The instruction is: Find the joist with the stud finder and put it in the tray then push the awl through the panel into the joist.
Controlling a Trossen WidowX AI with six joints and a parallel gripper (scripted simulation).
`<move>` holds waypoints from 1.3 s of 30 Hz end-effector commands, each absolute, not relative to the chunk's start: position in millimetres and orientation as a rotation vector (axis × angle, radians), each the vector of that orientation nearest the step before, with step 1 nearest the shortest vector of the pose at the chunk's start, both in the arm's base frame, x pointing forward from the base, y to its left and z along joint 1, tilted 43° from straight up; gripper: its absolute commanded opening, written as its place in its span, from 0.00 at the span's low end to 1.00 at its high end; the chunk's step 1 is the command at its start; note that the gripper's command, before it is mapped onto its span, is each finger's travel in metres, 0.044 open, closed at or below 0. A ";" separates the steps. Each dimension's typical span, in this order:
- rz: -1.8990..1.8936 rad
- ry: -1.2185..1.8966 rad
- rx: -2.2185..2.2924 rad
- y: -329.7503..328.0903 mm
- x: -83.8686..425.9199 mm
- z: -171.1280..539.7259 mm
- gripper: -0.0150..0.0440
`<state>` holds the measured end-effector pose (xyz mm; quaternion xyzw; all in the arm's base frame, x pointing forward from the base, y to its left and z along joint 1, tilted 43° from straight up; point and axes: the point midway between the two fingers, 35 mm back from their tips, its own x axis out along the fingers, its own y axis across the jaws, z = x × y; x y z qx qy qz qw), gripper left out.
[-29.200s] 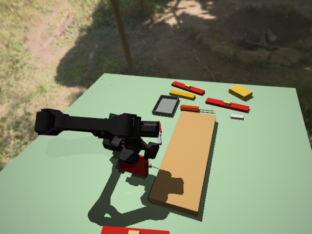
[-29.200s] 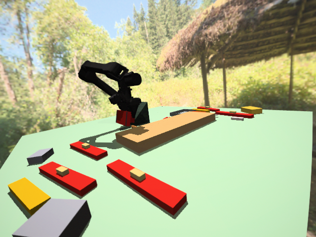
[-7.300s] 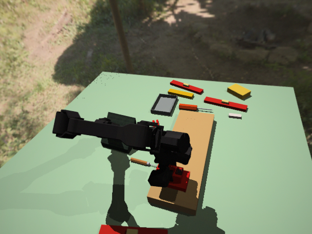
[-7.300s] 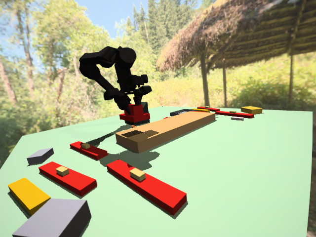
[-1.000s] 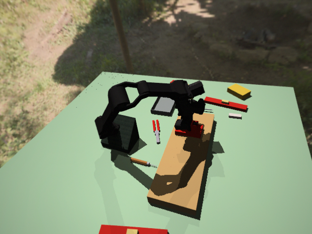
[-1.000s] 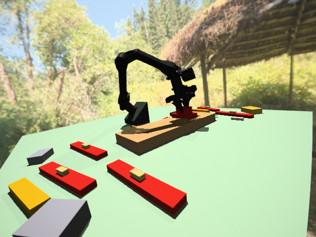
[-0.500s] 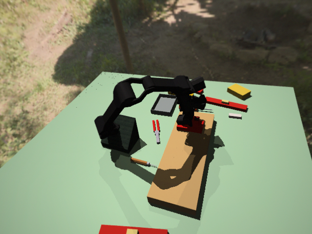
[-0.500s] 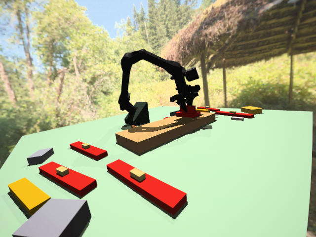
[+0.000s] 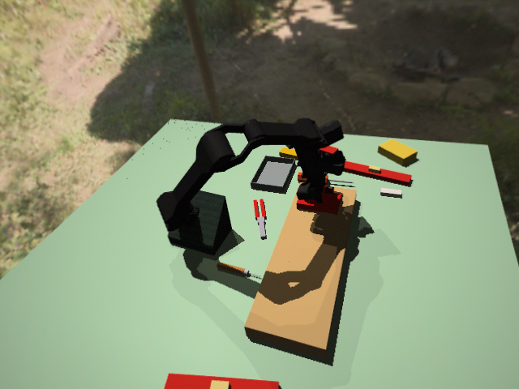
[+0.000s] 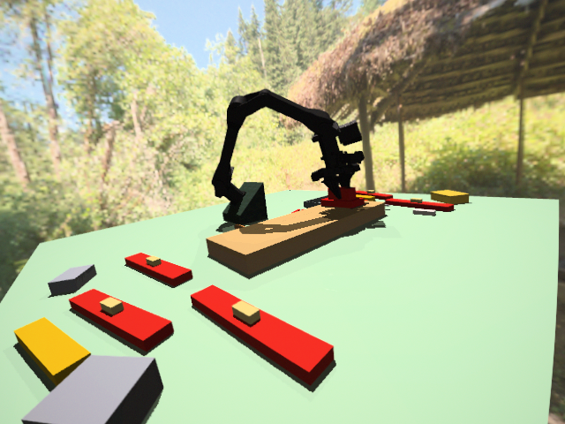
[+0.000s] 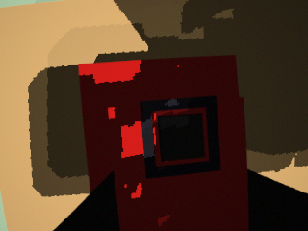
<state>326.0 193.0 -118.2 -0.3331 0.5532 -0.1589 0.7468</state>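
Observation:
The red stud finder is held at the far end of the tan floor panel, on or just above its top; a small gap cannot be told. My gripper is shut on the stud finder from above. In the wrist view the stud finder's dark square window faces the camera, with black fingers at both sides. The awl, with an orange handle, lies on the table left of the panel, its tip beside the panel's edge. The grey tray stands beyond the pliers. The joist is hidden.
Red-handled pliers lie between the arm's base and the panel. An orange-handled tool, red bars, a yellow block and a pale block lie near the far end. More red, yellow and grey blocks lie in front.

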 end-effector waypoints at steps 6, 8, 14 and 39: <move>-0.343 1.212 -0.720 210.7 323.6 -132.8 0.25; -0.343 1.212 -0.720 213.9 323.0 -135.6 0.25; -0.345 1.211 -0.729 210.9 322.5 -133.9 0.25; -0.345 1.212 -0.722 187.2 327.9 -112.2 0.25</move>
